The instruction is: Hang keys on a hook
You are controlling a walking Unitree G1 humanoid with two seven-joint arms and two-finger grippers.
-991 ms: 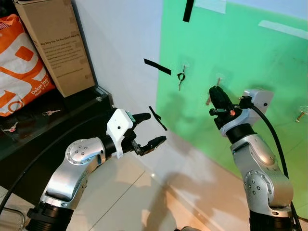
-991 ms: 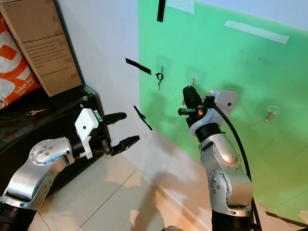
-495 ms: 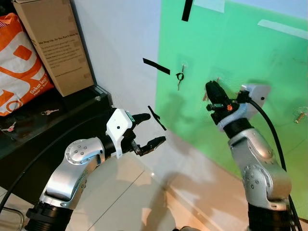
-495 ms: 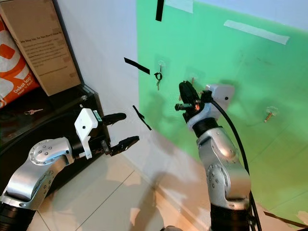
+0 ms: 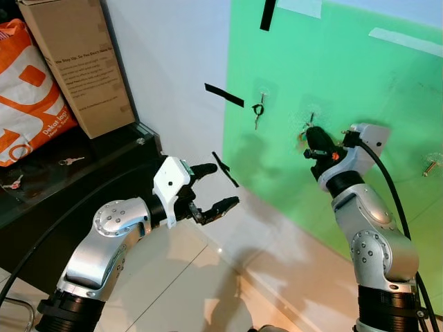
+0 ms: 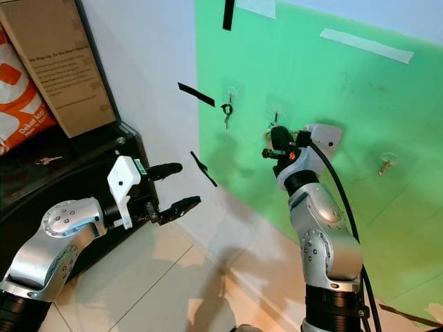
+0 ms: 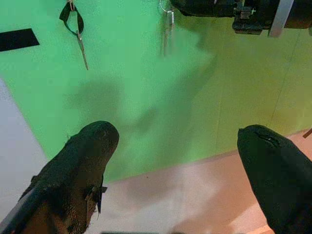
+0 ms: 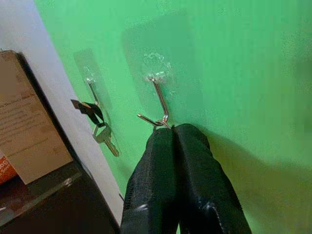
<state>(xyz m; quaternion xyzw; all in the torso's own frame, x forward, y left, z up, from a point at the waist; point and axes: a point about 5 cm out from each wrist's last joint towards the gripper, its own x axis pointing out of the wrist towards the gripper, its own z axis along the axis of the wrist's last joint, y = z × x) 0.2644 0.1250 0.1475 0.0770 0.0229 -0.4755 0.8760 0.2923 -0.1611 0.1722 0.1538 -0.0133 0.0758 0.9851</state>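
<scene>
My right gripper point(image 5: 312, 132) is up against the green wall, its tips just under the middle metal hook point(image 8: 159, 95). Its fingers point(image 8: 191, 161) are shut, pinching a key's ring point(image 7: 164, 6). The silver key point(image 7: 168, 28) dangles below them. The ring touches the hook's bent end; I cannot tell whether it is over it. Another key with a black tag point(image 5: 258, 111) hangs on the hook to the left. My left gripper point(image 5: 223, 185) floats open and empty, low in front of the white wall.
A third hook point(image 5: 430, 166) sits further right on the green wall. On my left, a black shelf point(image 5: 104, 155) holds a cardboard box point(image 5: 79, 62), an orange bag point(image 5: 28, 97) and loose keys point(image 5: 68, 161). Black tape strips point(image 5: 224, 95) mark the wall.
My right gripper swung slightly left toward the wall, then came back right and down, ending just under the middle hook. The left arm has stayed put.
</scene>
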